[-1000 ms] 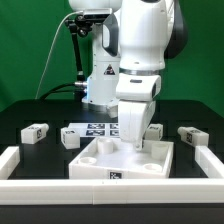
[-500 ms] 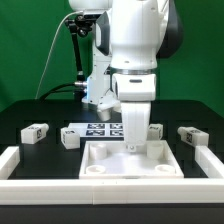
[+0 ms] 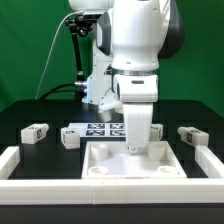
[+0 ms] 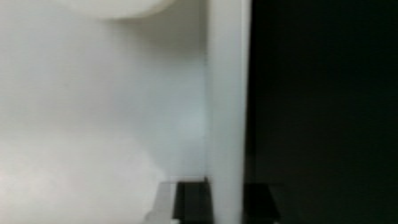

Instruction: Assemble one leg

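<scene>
Four small white legs with marker tags lie on the black table: two at the exterior view's left [image 3: 35, 131] [image 3: 70, 138], one at the right [image 3: 189, 134], and one partly hidden behind the arm [image 3: 153, 129]. None is held. My gripper [image 3: 134, 147] reaches down onto the far side of the large white square piece [image 3: 100, 155]. In the wrist view my gripper [image 4: 228, 205] has a black finger [image 4: 191, 207] on each side of that piece's thin upright wall [image 4: 228, 100]. It is shut on the wall.
The marker board [image 3: 98, 128] lies behind the large piece. A low white rail runs along the table's front [image 3: 110, 193], left [image 3: 10, 160] and right [image 3: 212, 160]. The robot's base stands at the back.
The large white square piece has turned from somewhat askew to square with the front rail. The gripper moved with it, a little toward the exterior view's left. The legs have not moved.
</scene>
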Motion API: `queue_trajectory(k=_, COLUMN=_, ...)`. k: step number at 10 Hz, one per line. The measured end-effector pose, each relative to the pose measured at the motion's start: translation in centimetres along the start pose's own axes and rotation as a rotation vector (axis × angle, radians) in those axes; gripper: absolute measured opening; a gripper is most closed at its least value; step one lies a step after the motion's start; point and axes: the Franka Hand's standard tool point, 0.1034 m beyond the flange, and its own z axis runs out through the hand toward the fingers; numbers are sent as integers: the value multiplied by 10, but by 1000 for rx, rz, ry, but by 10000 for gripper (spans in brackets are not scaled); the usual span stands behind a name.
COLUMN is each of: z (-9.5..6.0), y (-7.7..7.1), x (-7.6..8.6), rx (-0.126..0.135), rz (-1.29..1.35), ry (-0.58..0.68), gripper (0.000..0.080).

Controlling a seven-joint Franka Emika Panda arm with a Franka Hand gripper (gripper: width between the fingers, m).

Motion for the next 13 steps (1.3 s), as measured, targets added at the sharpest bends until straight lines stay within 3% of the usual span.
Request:
queue_trajectory(k=2, z=1, y=0, x=17, rx=-5, rz=-26, ry=12, gripper=58)
queue_trajectory(k=7, z=2, y=5, x=42, rx=-12, rz=-28, ry=28, gripper=58)
queue_trajectory(k=13, z=2, y=4, x=47, rx=-6, rz=47, ry=25, gripper=58)
